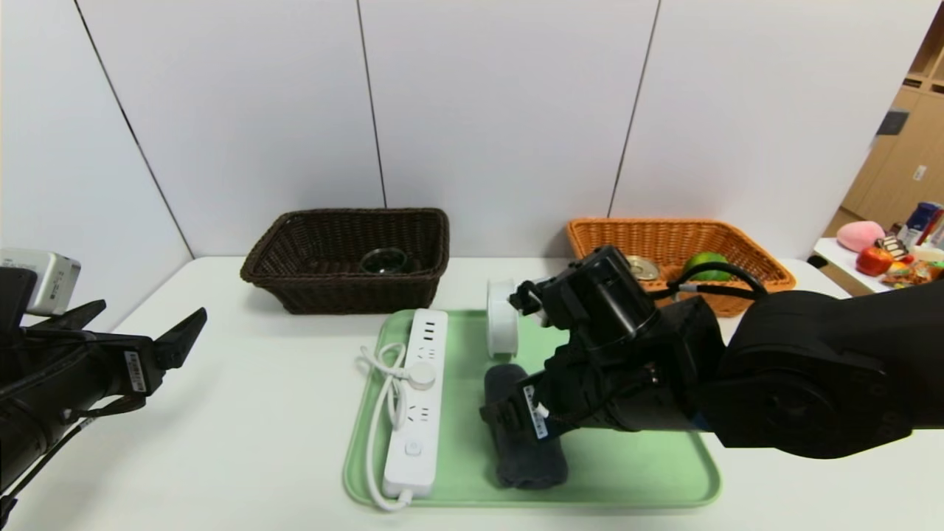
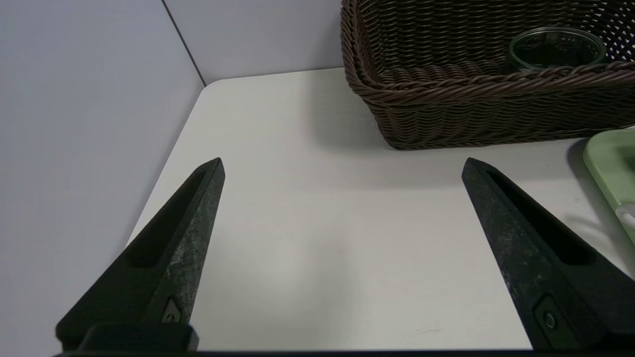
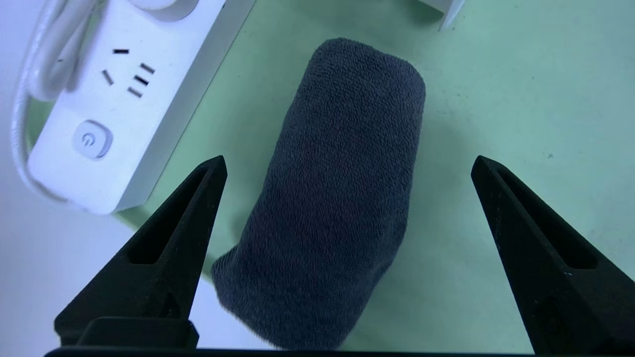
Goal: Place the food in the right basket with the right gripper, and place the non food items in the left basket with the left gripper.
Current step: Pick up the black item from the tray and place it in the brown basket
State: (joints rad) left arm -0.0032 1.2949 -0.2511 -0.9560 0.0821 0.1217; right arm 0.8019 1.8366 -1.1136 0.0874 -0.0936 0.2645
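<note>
My left gripper (image 2: pixel 342 166) has bare bench (image 2: pixel 307 238) between its spread fingers, with a clear run up to the dark basket (image 2: pixel 471 99). Over the tray (image 1: pixel 627 464), my right gripper (image 3: pixel 347 166) straddles the towel (image 3: pixel 337 198) with room on both sides. The power strip (image 1: pixel 417 402) crowds the towel's left; the tape roll (image 1: pixel 501 321) stands just behind.

right gripper (image 1: pixel 509 413) over rolled towel (image 1: pixel 527 450)

Tray (image 1: pixel 634 472) at table's (image 1: pixel 243 442) front centre: power strip (image 1: pixel 417 402) along its left edge, towel (image 1: pixel 527 450) beside, tape roll (image 1: pixel 501 318) at rear. Glass dish (image 1: pixel 383 260) in left basket (image 1: pixel 346 258); fruit (image 1: pixel 704 265), tin (image 1: pixel 643 268) in right basket (image 1: pixel 686 236).
</note>
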